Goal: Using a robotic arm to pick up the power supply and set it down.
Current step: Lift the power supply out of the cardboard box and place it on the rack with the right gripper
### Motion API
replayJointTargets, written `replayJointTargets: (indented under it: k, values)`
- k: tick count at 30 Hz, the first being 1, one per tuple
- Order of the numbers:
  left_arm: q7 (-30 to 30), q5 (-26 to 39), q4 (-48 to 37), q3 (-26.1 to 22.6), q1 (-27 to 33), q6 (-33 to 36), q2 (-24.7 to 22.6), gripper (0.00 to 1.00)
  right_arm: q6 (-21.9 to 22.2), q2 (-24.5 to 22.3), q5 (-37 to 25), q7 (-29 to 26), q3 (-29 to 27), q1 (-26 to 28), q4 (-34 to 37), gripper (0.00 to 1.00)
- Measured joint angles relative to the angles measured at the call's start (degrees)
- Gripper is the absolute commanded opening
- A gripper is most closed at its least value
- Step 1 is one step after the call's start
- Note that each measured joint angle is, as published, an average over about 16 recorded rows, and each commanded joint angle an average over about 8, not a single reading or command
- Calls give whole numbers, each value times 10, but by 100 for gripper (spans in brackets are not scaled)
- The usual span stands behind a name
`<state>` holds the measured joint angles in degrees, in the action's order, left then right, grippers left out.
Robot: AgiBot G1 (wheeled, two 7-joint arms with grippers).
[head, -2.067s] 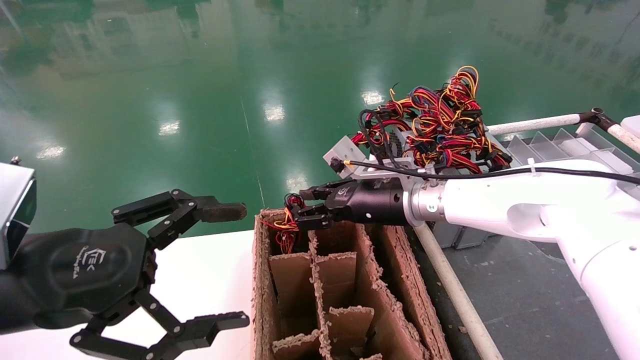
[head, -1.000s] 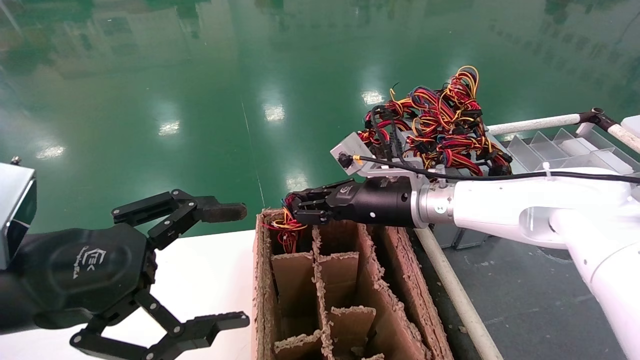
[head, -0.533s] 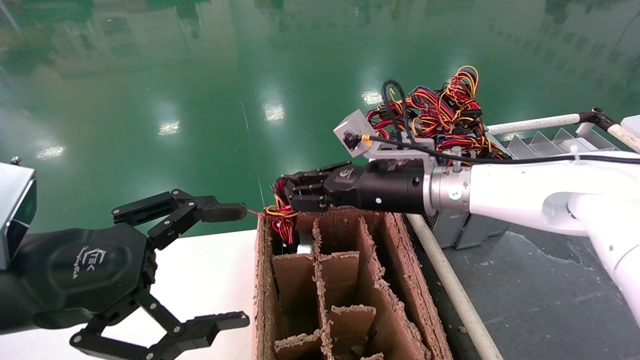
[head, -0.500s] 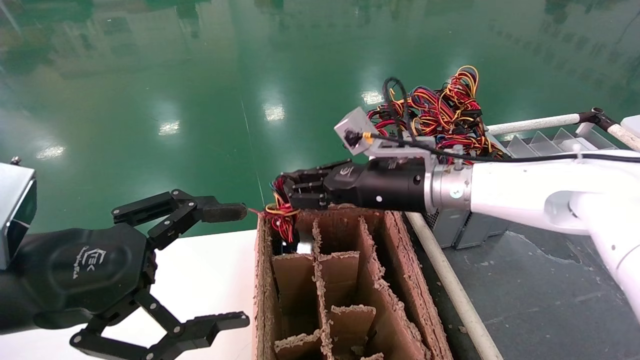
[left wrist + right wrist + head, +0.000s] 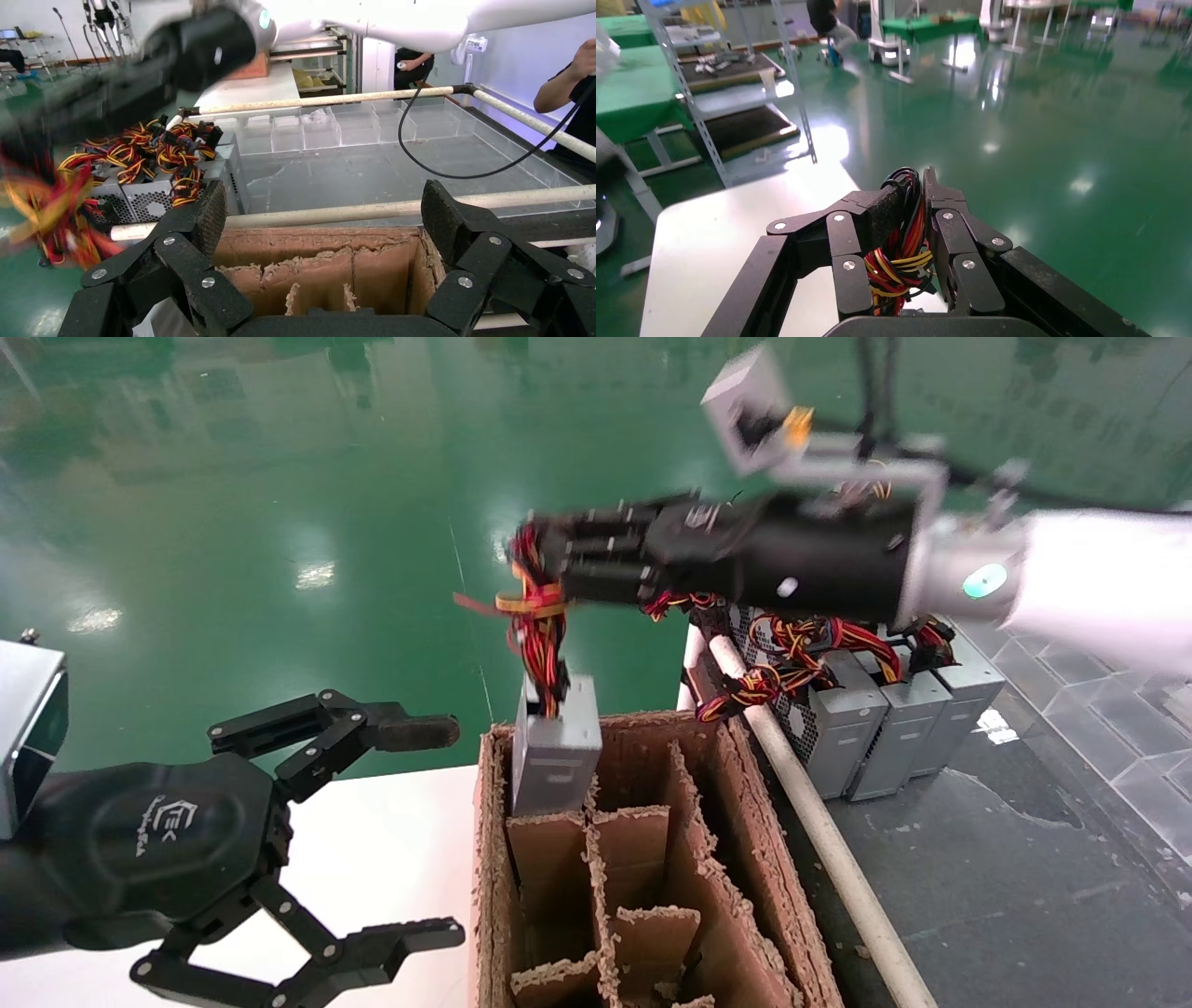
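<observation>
**A:** Power supply hangs by its wires, lower end between the carton dividers. How do you lift it well?

**B:** Nearest you, the left gripper idles spread above the white counter. Farther out, your right gripper is pinched on the wires alone, so rise straight and slowly; I'd expect swinging. The forearm reaches level, high over the carton.
</observation>
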<state>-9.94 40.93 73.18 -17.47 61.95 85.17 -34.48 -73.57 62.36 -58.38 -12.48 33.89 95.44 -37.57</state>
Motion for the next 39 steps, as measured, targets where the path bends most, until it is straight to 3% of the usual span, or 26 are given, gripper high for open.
replayJointTargets:
  k: [11,17,24,39]
  values:
    - [0,0,0,0,0,0,0,100,77,-145,17,-152,-36,-29,-269,0]
    - [0,0,0,0,0,0,0,100,106,-222,26,-214,-53,-55,-364,0]
    - [0,0,0,-1,0,0,0,100,97,-305,62,-245,-78,-92,-402,0]
    - [0,-1,0,-1,0,0,0,100,-8,-490,189,-249,-129,-181,-399,0]
